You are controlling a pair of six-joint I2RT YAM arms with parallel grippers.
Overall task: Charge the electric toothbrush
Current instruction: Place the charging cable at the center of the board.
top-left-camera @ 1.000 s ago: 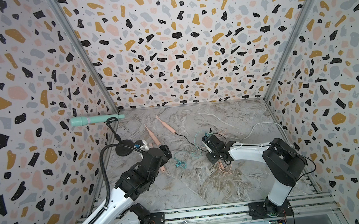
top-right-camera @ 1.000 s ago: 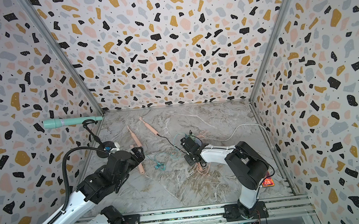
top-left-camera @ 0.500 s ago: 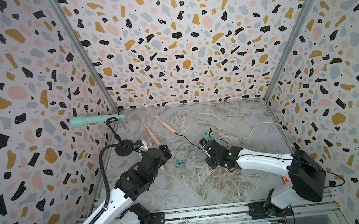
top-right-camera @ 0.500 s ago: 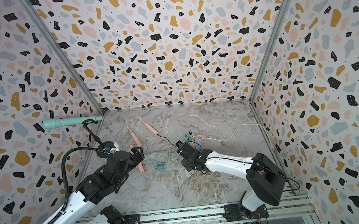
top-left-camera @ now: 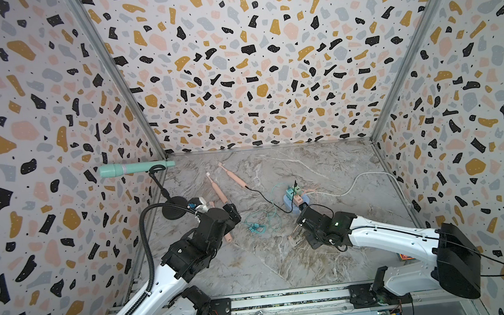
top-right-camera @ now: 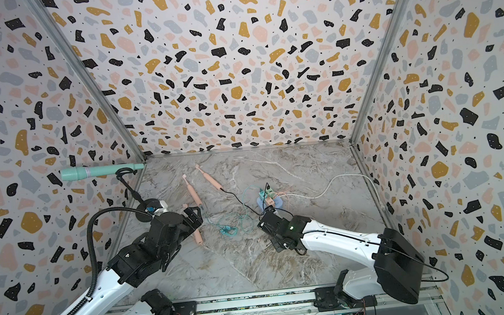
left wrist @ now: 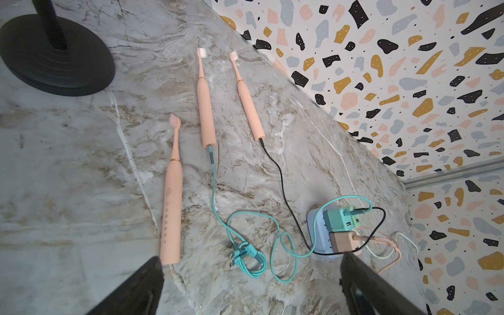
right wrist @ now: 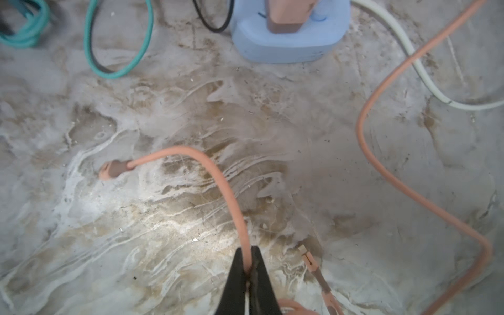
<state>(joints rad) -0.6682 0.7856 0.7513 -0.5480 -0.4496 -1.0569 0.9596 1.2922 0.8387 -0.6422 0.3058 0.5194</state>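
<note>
**Cable gripped; third toothbrush still to be connected**

Check the right gripper [right wrist: 248,255]: its jaws are closed on the pink cable [right wrist: 177,150], a short way back from the plug [right wrist: 111,169]. The plug rests on the desk [right wrist: 272,131] ahead of the jaws. The left gripper [left wrist: 249,259] hangs with its jaws wide apart and empty.

Locate the free toothbrush [left wrist: 171,212]. It lies flat on the desk, just beside the left jaws. It is well apart from the right jaws, beyond the teal cable [left wrist: 214,191]. Its long axis runs roughly front to back, with the base end toward the robot and the bristles away. The left arm is nearer. You will probably need to carry the plug across to the base end and line it up with that axis.

The middle toothbrush [left wrist: 207,114] carries the teal cable, and the far toothbrush [left wrist: 249,109] carries a black cable [left wrist: 281,177]. The power strip [right wrist: 289,46] holds a teal charger [left wrist: 336,219] and a pink charger [left wrist: 342,241].
</note>
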